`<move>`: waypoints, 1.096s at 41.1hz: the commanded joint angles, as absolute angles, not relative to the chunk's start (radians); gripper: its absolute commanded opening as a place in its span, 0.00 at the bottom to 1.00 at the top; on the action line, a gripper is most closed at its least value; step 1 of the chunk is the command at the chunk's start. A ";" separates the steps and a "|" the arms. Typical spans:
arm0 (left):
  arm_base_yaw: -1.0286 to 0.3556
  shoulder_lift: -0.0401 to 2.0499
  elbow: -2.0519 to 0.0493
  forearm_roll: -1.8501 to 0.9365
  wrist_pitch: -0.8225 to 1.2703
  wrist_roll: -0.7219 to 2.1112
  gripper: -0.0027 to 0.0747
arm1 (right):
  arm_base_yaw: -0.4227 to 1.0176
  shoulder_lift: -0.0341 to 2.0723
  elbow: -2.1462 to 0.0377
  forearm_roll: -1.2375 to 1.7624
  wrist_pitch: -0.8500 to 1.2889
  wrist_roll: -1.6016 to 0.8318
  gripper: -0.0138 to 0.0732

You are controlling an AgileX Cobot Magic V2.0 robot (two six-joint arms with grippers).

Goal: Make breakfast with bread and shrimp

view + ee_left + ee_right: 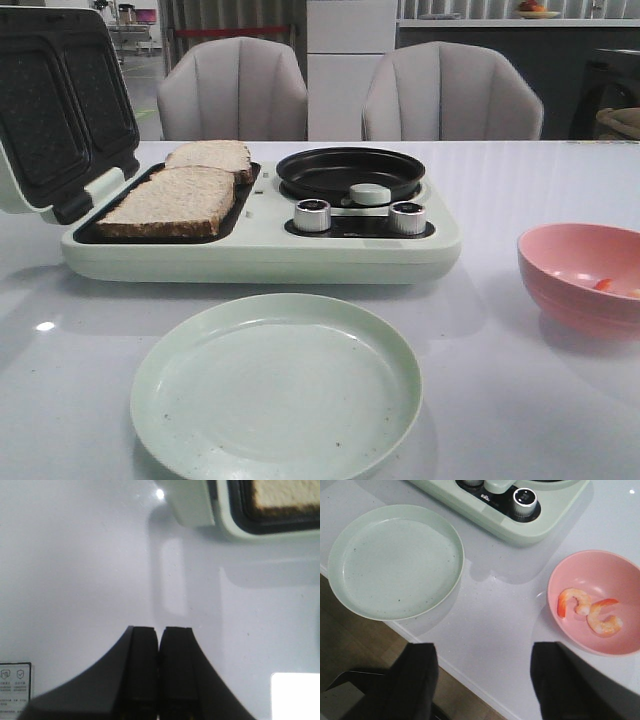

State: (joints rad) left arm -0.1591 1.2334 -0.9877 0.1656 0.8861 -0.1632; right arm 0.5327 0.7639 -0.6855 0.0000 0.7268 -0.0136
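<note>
Two bread slices [185, 190] lie on the open sandwich plate of the breakfast maker [260, 250]. Two shrimp [590, 611] sit in the pink bowl [585, 572], right of the empty green plate [395, 562]. Left gripper [160, 640] is closed on nothing above the table [75, 580]. Right gripper [482, 675] is spread wide near the bowl. Risks: curved shrimp slipping from the fingers, or the light bowl getting shoved.

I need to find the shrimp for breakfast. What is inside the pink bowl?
Two shrimp lie inside the pink bowl, clear in the right wrist view. In the front view its near wall hides most of them.
</note>
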 commanded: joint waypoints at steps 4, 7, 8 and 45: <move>0.090 1.274 -1.084 -0.075 0.719 0.007 0.16 | 0.527 0.756 -0.713 -0.007 0.668 -0.013 0.75; 0.169 1.317 -1.119 -0.228 0.680 0.114 0.16 | 0.527 0.756 -0.713 -0.007 0.668 -0.013 0.75; 0.189 1.330 -1.130 -0.274 0.675 0.143 0.16 | 0.527 0.756 -0.713 -0.007 0.668 -0.013 0.75; 0.264 1.686 -1.546 -0.966 1.012 0.600 0.16 | 0.527 0.756 -0.713 -0.007 0.668 -0.013 0.75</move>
